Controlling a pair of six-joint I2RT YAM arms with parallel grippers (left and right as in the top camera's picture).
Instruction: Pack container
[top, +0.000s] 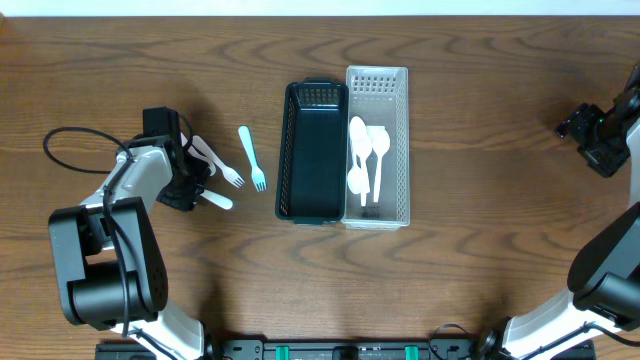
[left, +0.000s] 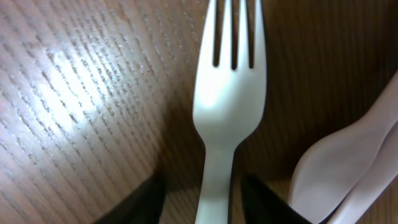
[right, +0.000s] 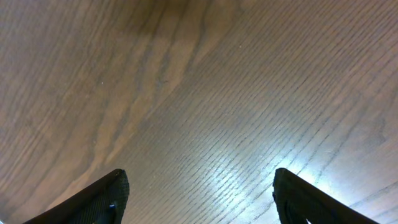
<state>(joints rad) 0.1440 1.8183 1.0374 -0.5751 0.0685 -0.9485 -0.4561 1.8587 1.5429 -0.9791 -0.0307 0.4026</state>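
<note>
A dark basket (top: 313, 150) and a white basket (top: 390, 90) stand side by side at the table's middle. The white one holds three white spoons (top: 365, 155). A light blue fork (top: 251, 157) and white forks (top: 222, 170) lie left of the baskets. My left gripper (top: 190, 185) is open and low over the table. Its jaws (left: 202, 183) straddle the handle of a white fork (left: 229, 93), with gaps on both sides. Another white utensil (left: 348, 168) lies just right of it. My right gripper (top: 590, 125) is open and empty over bare wood (right: 199, 180) at the far right.
A white utensil handle (top: 216, 201) pokes out beside the left gripper. A black cable (top: 70, 150) loops above the table left of the left arm. The dark basket holds nothing that I can see.
</note>
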